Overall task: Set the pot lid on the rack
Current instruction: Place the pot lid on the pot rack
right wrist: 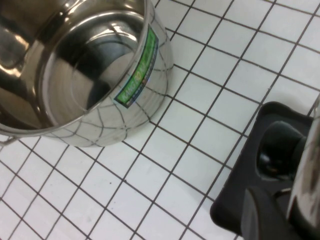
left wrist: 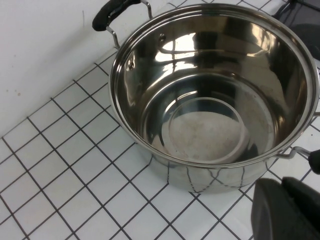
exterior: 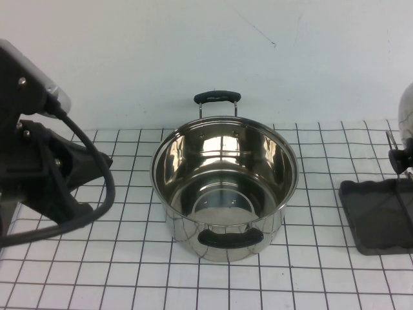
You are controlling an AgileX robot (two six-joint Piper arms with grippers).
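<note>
The pot lid [exterior: 406, 111] shows as a shiny steel sliver at the right edge of the high view, held upright above the rack [exterior: 377, 216], a dark grey tray. In the right wrist view my right gripper [right wrist: 290, 210] is shut on the lid's rim [right wrist: 307, 185] just over the rack [right wrist: 250, 185]; one dark finger [right wrist: 262, 217] shows beside the rim. The lid's black knob is in view. My left gripper [left wrist: 281, 184] is shut and empty, off to the left of the pot [left wrist: 215, 95].
The deep steel pot [exterior: 224, 187] with two black handles stands open in the middle of the tiled table, left of the rack. My left arm [exterior: 39, 161] and its cable fill the left side. A white wall runs behind.
</note>
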